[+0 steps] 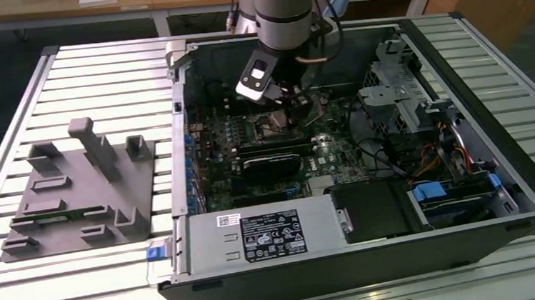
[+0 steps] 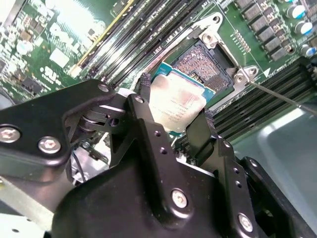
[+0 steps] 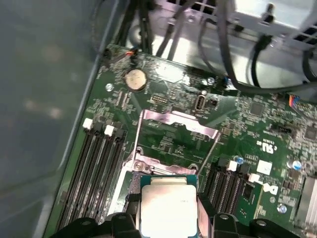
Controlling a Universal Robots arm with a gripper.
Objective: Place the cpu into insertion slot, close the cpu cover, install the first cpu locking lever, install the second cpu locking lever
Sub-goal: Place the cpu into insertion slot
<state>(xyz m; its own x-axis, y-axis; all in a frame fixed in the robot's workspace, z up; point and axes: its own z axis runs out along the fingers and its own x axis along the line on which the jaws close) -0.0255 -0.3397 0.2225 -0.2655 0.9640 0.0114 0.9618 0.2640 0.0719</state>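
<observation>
Cpu [image 2: 177,101] between jaws, bare insertion slot [image 2: 205,62] beneath in second wrist view

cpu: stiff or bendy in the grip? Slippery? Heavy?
Likely stiff: the cpu stays flat while the gripper pinches its edges. Probably slippery, given the smooth metal top and thin edges. Probably light, since it is a thin, small plate.

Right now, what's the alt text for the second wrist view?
The gripper holds the cpu between its black jaws, close to the open insertion slot with its bare contact field. Long dark memory slots run beside the slot on the green motherboard.
</observation>
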